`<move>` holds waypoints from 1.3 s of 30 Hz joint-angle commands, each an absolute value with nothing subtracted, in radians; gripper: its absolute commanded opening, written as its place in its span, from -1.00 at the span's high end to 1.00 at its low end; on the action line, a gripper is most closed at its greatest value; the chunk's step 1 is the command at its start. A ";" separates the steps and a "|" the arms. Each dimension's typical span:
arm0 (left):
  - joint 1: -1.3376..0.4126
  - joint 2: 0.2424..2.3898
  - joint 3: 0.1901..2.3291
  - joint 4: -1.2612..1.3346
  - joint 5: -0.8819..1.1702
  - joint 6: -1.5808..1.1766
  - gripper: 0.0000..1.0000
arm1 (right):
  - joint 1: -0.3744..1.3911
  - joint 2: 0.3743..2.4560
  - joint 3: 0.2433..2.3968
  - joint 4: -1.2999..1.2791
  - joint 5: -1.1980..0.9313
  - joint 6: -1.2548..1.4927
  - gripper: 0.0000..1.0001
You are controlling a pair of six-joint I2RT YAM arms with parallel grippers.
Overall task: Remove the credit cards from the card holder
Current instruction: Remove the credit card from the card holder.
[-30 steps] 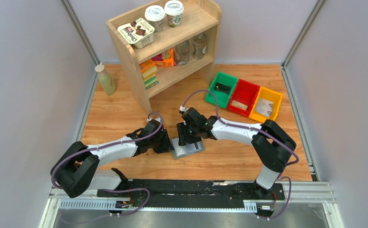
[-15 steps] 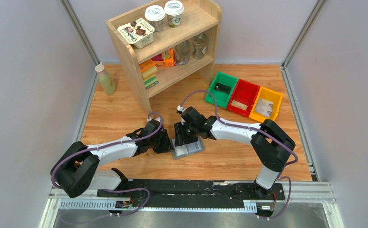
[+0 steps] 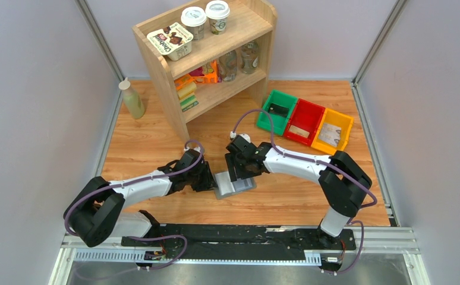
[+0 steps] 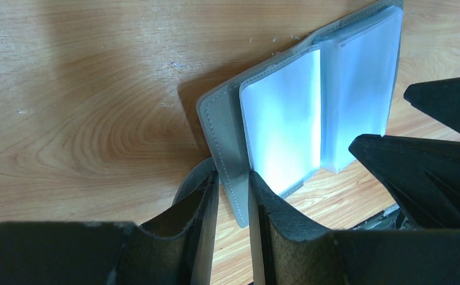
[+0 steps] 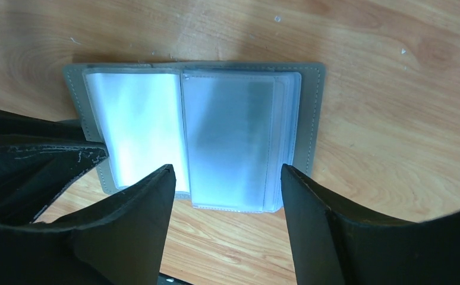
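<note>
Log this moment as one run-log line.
left gripper: shut on card holder cover edge | right gripper: open, poised over card holder | card holder: lying open on table

I could read no text, brand or number in any view. The white rectangular carton (image 3: pixel 170 41) on top of the pale wooden shelf unit (image 3: pixel 248 22) carried dark print, too small to make out. The marks on the two white lidded paper cups (image 3: pixel 194 21) beside it were likewise illegible.
</note>
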State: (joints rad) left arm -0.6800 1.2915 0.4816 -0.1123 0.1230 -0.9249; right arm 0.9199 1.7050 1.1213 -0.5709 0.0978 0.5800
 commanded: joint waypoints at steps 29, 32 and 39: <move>-0.669 1.338 0.495 -0.080 0.132 -0.888 0.33 | 0.989 1.818 1.215 -0.626 0.143 0.611 -0.19; -0.669 1.342 0.494 -0.077 0.135 -0.888 0.33 | 0.988 1.828 1.221 -0.624 0.132 0.609 -0.11; -0.667 1.342 0.499 -0.078 0.135 -0.885 0.33 | 0.989 1.844 1.226 -0.612 0.112 0.601 0.18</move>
